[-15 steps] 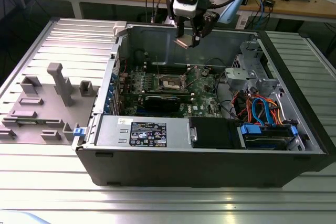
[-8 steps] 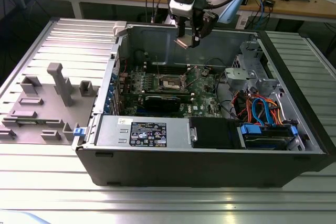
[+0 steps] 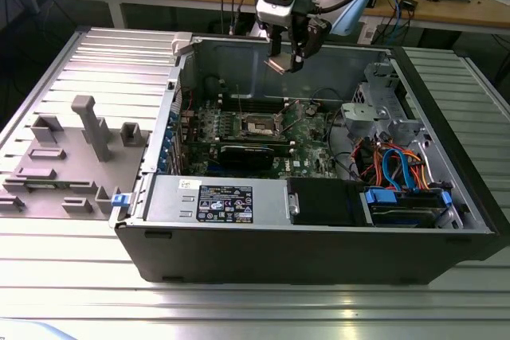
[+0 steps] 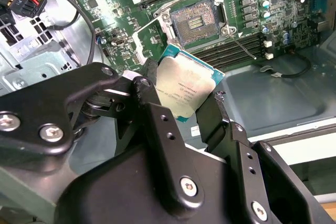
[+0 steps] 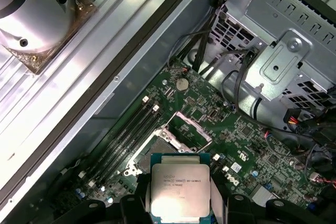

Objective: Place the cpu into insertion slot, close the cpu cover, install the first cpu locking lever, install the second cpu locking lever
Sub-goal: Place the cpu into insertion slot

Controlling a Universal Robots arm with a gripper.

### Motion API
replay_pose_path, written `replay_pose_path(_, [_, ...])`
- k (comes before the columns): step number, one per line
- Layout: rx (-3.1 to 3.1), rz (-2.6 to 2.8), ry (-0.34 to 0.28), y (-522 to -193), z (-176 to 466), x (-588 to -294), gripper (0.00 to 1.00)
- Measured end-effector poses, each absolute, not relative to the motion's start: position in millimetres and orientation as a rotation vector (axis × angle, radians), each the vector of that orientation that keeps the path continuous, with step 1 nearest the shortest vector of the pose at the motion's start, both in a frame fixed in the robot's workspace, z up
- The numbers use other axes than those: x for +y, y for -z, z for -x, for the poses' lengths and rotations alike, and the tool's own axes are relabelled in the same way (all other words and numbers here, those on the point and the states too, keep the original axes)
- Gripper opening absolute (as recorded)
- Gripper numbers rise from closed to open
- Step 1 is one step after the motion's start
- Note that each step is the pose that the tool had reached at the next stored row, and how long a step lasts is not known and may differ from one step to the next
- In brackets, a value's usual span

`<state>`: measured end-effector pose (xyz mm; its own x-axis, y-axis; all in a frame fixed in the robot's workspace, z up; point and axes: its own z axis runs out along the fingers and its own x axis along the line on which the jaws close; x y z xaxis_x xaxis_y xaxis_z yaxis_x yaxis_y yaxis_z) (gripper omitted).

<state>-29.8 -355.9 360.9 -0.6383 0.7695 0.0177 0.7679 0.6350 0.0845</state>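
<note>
End effector [image 4: 185, 84] around cpu [image 4: 181, 95]

Bright, even light; soft shadows

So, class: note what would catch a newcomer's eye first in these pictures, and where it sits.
The gripper hangs above the open case, shut on the cpu. Inside the case, on the green board, the slot lies uncovered, its contacts showing.
</note>
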Motion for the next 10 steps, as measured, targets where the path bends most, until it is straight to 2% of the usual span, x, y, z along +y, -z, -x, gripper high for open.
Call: replay_pose_path(10, [2.772, -1.422, -0.128, -360.4, 31.9, -355.9, 0.54])
